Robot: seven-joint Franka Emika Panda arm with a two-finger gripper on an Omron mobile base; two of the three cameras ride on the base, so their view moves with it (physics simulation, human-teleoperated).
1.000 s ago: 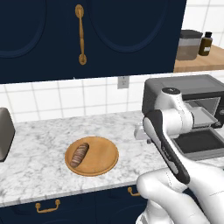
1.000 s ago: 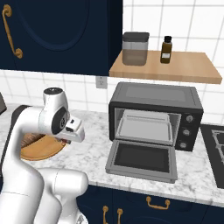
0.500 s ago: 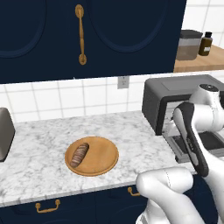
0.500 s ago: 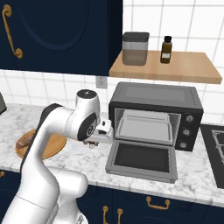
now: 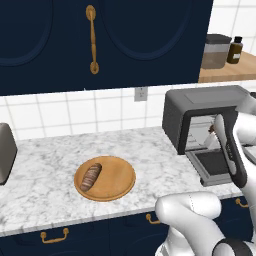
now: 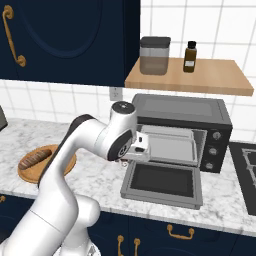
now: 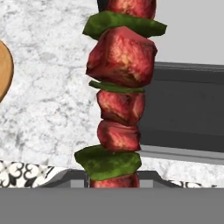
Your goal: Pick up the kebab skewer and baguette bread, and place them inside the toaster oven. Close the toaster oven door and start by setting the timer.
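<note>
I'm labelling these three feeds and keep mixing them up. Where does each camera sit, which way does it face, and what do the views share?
Left base view: behind the arm on its left, facing the counter; the arm rises at lower right toward the toaster oven, with the baguette on its plate.
Right base view: behind on the right; the arm rises from lower left, its gripper at the open oven door.
Hand view: on the hand, looking along the gripper at the kebab skewer.
Both base views share oven, plate, baguette.
</note>
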